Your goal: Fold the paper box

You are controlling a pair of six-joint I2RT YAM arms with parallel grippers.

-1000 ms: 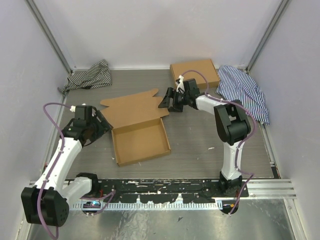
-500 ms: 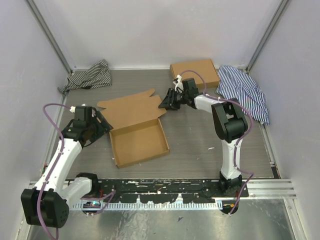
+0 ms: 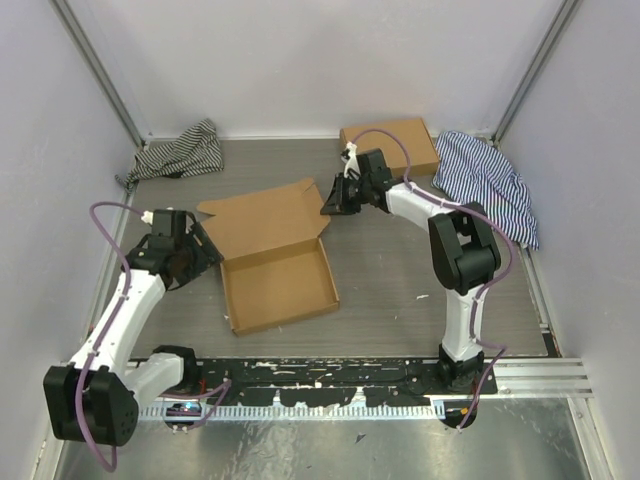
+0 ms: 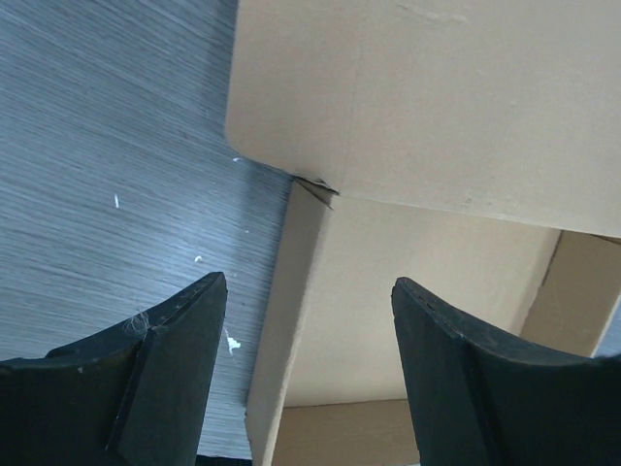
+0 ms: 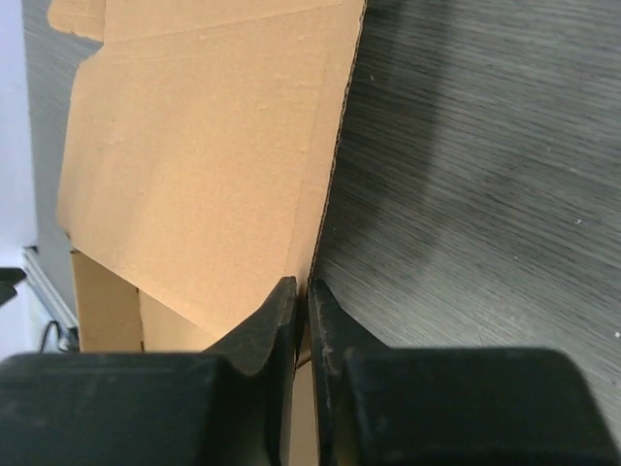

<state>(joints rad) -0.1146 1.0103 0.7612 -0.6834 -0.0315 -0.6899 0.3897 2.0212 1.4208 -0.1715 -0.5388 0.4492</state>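
The paper box (image 3: 278, 283) lies mid-table as a shallow brown tray, its lid (image 3: 262, 218) hinged back and tilted up behind it. My right gripper (image 3: 336, 199) is shut on the lid's right edge. In the right wrist view the fingers (image 5: 309, 287) pinch that thin edge of the lid (image 5: 194, 155). My left gripper (image 3: 205, 252) stands open at the tray's left side. In the left wrist view the tray's left wall (image 4: 291, 320) rises between the spread fingers (image 4: 309, 291), which do not touch it.
A second, fully formed flat brown box (image 3: 390, 145) sits at the back right. Striped cloths lie at the back left (image 3: 180, 152) and far right (image 3: 490, 180). A metal rail (image 3: 330, 375) runs along the near edge by the arm bases.
My right gripper has closed onto the lid's right edge and drawn back a little, raising the lid. The left arm has barely moved and stays open.
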